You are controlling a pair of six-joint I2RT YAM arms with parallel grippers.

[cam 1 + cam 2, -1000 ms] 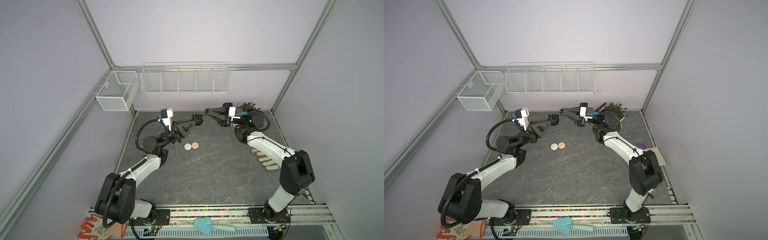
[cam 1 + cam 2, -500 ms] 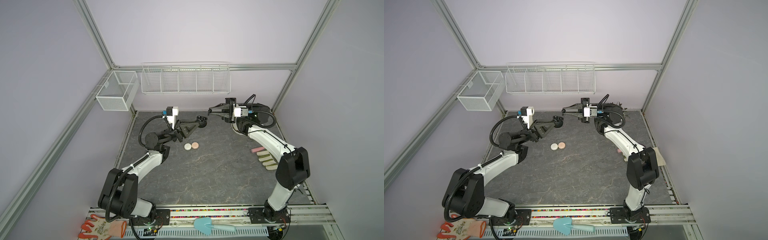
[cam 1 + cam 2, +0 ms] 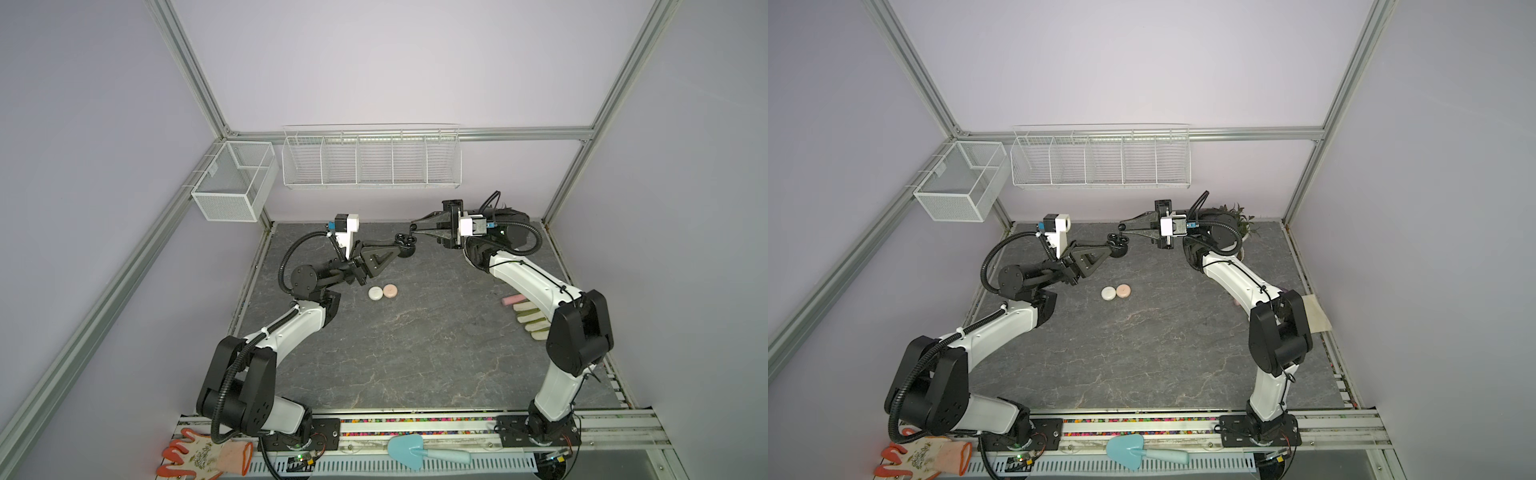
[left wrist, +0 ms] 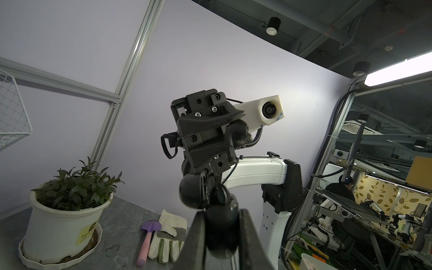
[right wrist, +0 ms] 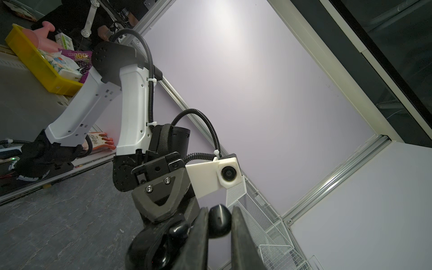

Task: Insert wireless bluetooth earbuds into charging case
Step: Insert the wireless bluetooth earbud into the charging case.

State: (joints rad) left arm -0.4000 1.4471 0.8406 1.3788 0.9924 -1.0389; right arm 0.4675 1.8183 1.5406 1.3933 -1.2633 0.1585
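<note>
Currently both grippers meet near the table's (image 3: 415,357) 12 o'clock edge, black earbud just beside the open black charging case.
Left gripper (image 3: 400,246) is clamped on the black charging case (image 4: 221,224), lid (image 4: 192,191) swung open; right gripper (image 3: 1128,227) is pinched tight on the black earbud (image 5: 218,221), which sits at 1 o'clock of that case in both top views, contact unclear. White case (image 3: 375,293) and pink case (image 3: 390,291) lie touching on the table at 7 o'clock of the held case. Plant pot (image 4: 63,217) at table 1 o'clock, glove (image 3: 532,318) at 3 o'clock.
</note>
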